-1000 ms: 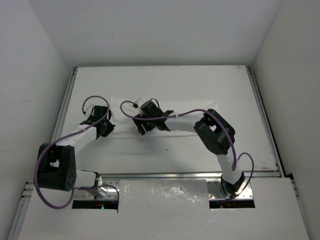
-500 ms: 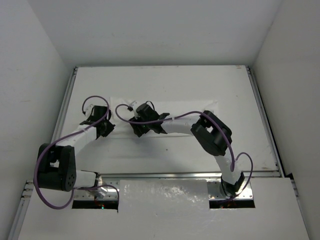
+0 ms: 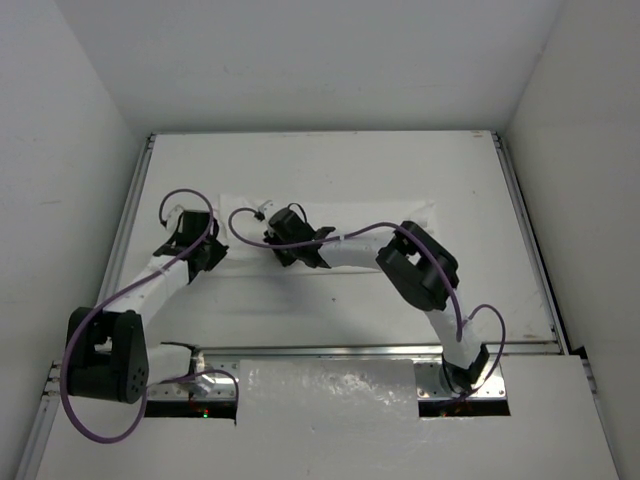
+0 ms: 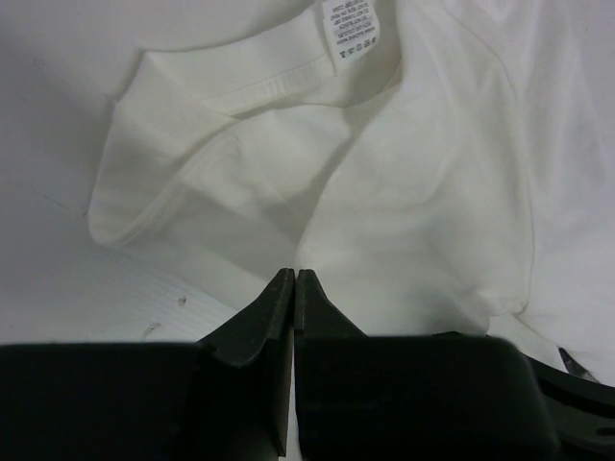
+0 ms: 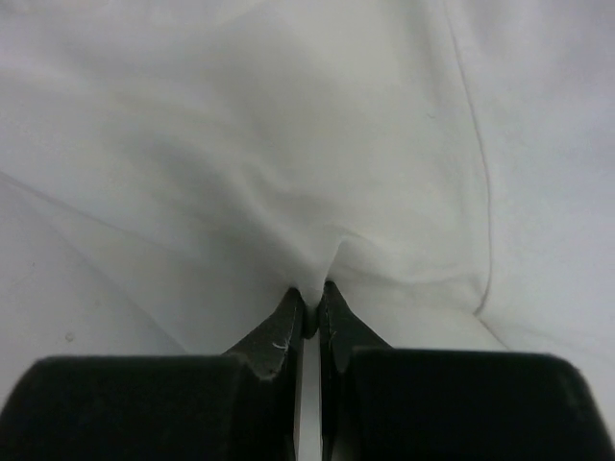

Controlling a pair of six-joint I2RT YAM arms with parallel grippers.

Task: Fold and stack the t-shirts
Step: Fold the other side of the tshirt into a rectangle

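Observation:
The white t-shirt [image 3: 375,222] lies spread on the white tabletop, hard to tell from it in the top view. Its collar [image 4: 240,91] and neck label [image 4: 352,27] show in the left wrist view. My left gripper [image 4: 294,276] is shut, its tips above the cloth just below the collar, at the shirt's left end [image 3: 214,257]. My right gripper [image 5: 314,294] is shut on a small puckered fold of the t-shirt [image 5: 288,173], a little right of the left one in the top view [image 3: 284,250]. A small dark mark shows on the tabletop just below the grippers in the top view.
The table [image 3: 330,160] has raised rails along its left [image 3: 130,215] and right [image 3: 525,230] edges. White walls close in on three sides. Purple cables [image 3: 185,195] loop above both wrists. A white sheet [image 3: 325,390] covers the near edge between the arm bases.
My right gripper has slid slightly left and closed from open onto a fold of the shirt. My left gripper stays shut; its arm has shifted a little to the left.

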